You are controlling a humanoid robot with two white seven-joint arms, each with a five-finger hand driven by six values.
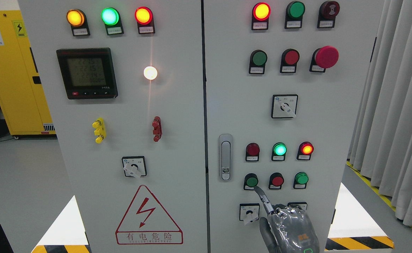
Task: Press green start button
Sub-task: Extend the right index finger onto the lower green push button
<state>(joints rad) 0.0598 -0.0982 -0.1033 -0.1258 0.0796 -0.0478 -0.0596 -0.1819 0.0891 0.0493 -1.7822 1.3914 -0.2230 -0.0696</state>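
My right hand (287, 225), grey and wrapped in clear film, rises from the bottom edge right of the middle, in front of the right cabinet door (332, 123). Its index finger (262, 198) is stretched up and to the left, while the other fingers are curled and hold nothing. The fingertip sits at the lower right rim of a dark green push button (251, 181), the leftmost in the lower button row; whether it touches the button I cannot tell. A red button (277, 181) and a second green button (301, 178) follow to its right.
Above that row are three lamps, the middle one lit green (279, 149). A door latch (225, 157) stands left of the buttons and a rotary switch (249, 213) below them. Higher up sits a red mushroom stop (326, 57). Grey curtains (392, 105) hang at right.
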